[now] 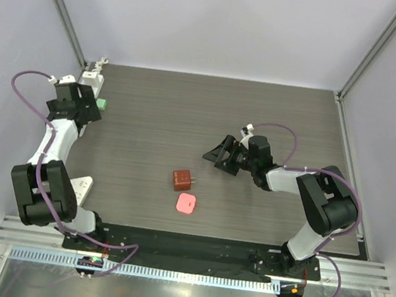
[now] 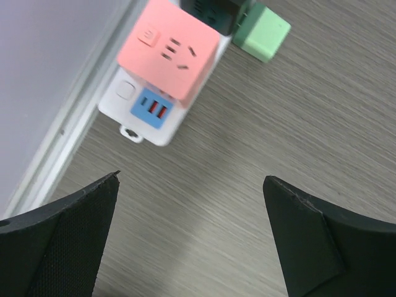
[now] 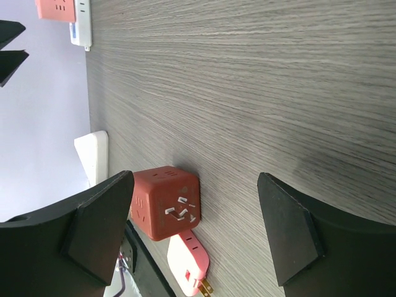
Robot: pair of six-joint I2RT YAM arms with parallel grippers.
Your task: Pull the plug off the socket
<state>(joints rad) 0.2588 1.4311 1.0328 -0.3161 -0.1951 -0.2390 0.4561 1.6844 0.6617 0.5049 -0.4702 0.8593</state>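
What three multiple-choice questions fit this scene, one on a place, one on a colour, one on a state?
1. Where is the red cube adapter? A held in a gripper; B on the bare tabletop; C against the back wall.
2. What colour is the block beside the white power strip? A yellow; B orange; C green.
3. How is the left gripper? A open, empty; B shut on the block; C shut on the strip.
Answers: B, it lies mid-table, untouched; C, the left wrist view shows green; A, its fingers stand apart over tabletop.
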